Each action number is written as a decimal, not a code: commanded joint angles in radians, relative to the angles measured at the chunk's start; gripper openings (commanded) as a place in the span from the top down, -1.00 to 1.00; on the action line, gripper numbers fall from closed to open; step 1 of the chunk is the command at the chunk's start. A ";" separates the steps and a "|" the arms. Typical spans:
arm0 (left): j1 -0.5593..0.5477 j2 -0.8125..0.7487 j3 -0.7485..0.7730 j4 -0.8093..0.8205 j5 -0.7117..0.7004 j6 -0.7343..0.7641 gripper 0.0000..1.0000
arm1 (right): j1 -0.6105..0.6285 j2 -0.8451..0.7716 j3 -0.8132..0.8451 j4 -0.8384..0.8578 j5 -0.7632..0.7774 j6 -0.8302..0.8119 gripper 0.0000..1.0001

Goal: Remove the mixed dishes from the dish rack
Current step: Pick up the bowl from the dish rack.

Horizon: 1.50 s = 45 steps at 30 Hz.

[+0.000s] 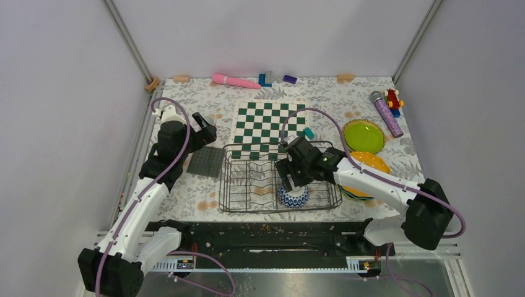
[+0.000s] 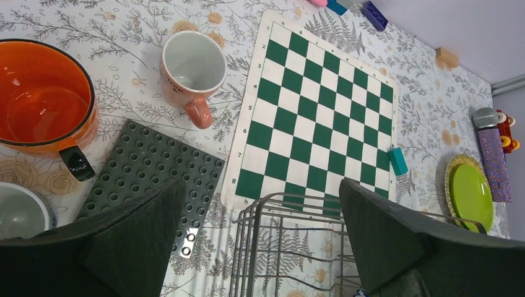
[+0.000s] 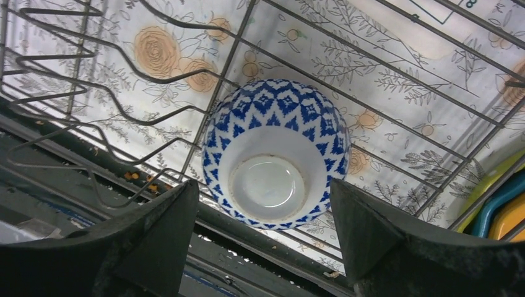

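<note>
**Right gripper astride upturned bowl in rack; left gripper held wide by the mat**

The dish rack [image 1: 247, 185] is set at the near middle of the table, just in front of the chessboard [image 1: 270, 124]. One dish is seen in it: the blue-and-white bowl [image 3: 275, 154], placed upside down with its foot ring up, in the rack's near right part. The right gripper [image 3: 266, 201] is held directly over the bowl with its jaws spread, one finger to each side. Contact with the bowl cannot be made out.

The left gripper [image 2: 260, 195] is held off the rack's far left corner, above the grey mat [image 2: 155, 164]. Its jaws are parted wide and nothing is held between them. Around the mat, the orange cup [image 2: 40, 99], the pink mug [image 2: 193, 65] and the small grey cup [image 2: 18, 213] are noted upright on the table. The grey cup is partly cut off by the frame edge.

To the right of the rack, the lime green plate [image 1: 364, 136] is seen. Nearer, the yellow-orange plate [image 1: 371, 162] is partly hidden by the right arm, and the rim of the teal plate [image 3: 495, 209] is seen just under it. A small teal block [image 2: 398, 161] is noted at the chessboard's right edge.
</note>
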 commanded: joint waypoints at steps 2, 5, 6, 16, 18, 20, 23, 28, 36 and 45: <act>-0.001 0.013 0.001 0.029 0.020 0.021 -0.98 | 0.017 0.030 0.049 -0.042 0.077 0.022 -0.66; 0.000 0.013 0.001 0.029 0.024 0.020 -0.98 | 0.022 0.057 0.058 -0.054 0.091 0.019 -0.63; 0.000 0.013 0.002 0.029 0.025 0.020 -0.98 | 0.023 0.064 0.060 -0.054 0.091 0.019 -0.62; -0.001 0.014 0.001 0.027 0.027 0.022 -0.98 | 0.044 0.102 0.073 -0.071 0.124 0.031 -0.42; -0.001 0.013 0.002 0.029 0.026 0.022 -0.98 | 0.047 0.103 0.074 -0.076 0.133 0.034 -0.35; -0.001 0.015 0.001 0.029 0.028 0.022 -0.98 | 0.049 0.102 0.075 -0.080 0.143 0.039 -0.28; -0.001 0.014 0.001 0.029 0.027 0.021 -0.98 | 0.052 0.104 0.080 -0.093 0.153 0.047 -0.16; 0.000 0.011 0.001 0.029 0.029 0.019 -0.98 | 0.057 0.101 0.085 -0.112 0.155 0.056 -0.14; -0.001 0.013 0.004 0.027 0.033 0.021 -0.98 | 0.057 0.106 0.090 -0.144 0.155 0.074 -0.33; -0.001 0.016 0.007 0.026 0.033 0.022 -0.98 | 0.057 0.097 0.083 -0.163 0.111 0.093 -0.39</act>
